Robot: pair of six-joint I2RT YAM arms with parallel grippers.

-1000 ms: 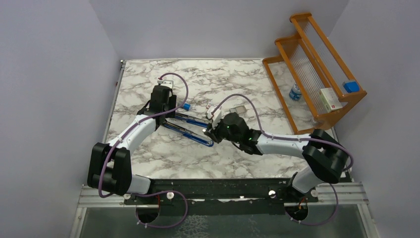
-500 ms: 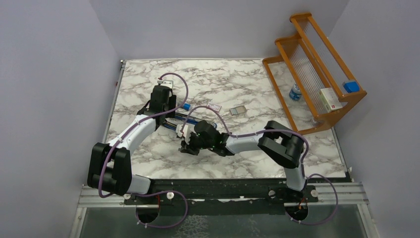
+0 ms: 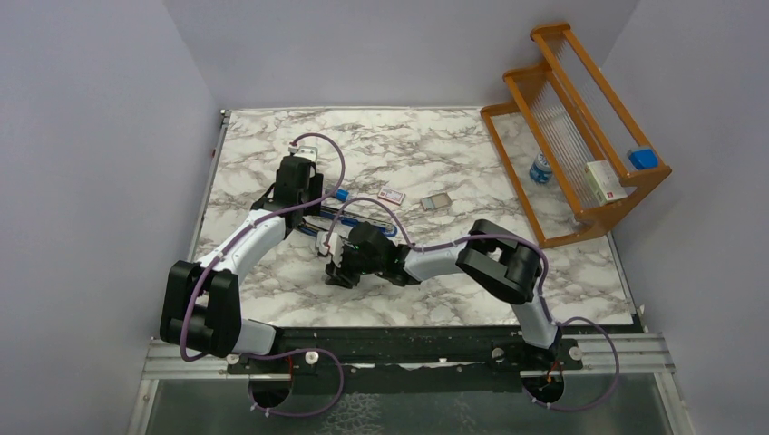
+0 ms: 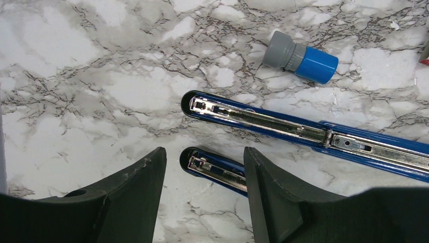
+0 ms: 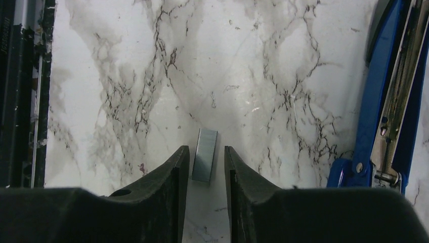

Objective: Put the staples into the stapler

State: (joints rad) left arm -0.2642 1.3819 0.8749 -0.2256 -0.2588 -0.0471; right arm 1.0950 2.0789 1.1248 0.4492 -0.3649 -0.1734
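Two opened staplers (image 4: 263, 121) lie flat in the left wrist view, the left gripper (image 4: 205, 187) spread astride the lower one, likely to steady it. Right wrist: the right gripper (image 5: 206, 152) stands narrowly parted around the staples (image 5: 205, 163) on the table (image 5: 126, 76), ready to pinch. Overhead, their white box (image 3: 392, 195) lies beyond.

My left arm (image 3: 243, 239) and right arm (image 3: 433, 262) have white shells and bulky black joints. A purple cable (image 3: 341, 161) loops along each. Their fingers (image 4: 132, 202) are matte black wedges, scuffed at the edges.
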